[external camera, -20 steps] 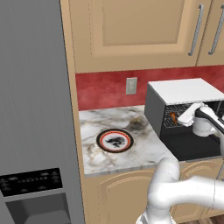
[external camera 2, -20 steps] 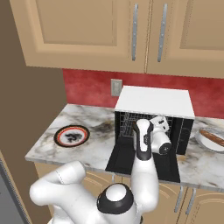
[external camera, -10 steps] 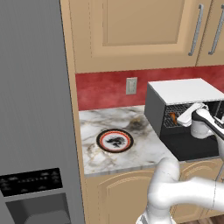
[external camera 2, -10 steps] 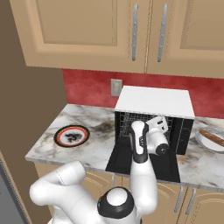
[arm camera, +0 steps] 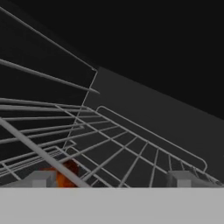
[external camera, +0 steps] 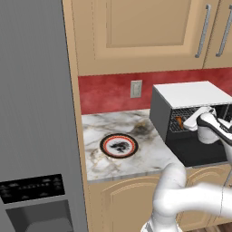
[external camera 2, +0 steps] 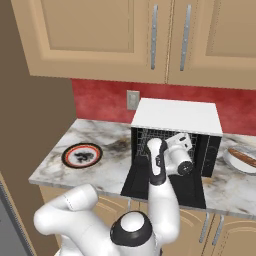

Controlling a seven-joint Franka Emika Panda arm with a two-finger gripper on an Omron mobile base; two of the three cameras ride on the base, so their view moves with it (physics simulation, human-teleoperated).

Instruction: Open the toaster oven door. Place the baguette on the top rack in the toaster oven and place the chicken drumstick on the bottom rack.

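The black toaster oven (external camera: 190,93) (external camera 2: 175,115) stands on the counter with its door (external camera: 199,152) (external camera 2: 165,182) folded down flat. My gripper (external camera: 188,123) (external camera 2: 176,142) (arm camera: 111,178) is at the oven mouth, open, with nothing between its fingers. Silver rack wires (arm camera: 122,144) (external camera: 185,112) run just ahead of the fingertips. An orange piece of food shows among the wires in the upper part of the cavity, near one fingertip (arm camera: 39,178). The brown baguette lies on a plate to the right of the oven.
A round plate (external camera: 119,145) (external camera 2: 81,155) with a dark pattern sits on the marble counter left of the oven. The grey fridge (external camera: 36,113) fills the far left. Wall cabinets (external camera 2: 150,40) hang above, and a red backsplash with an outlet (external camera: 135,89) runs behind.
The hand has hardly shifted at the oven mouth. Its jaws stay open and the door stays down.
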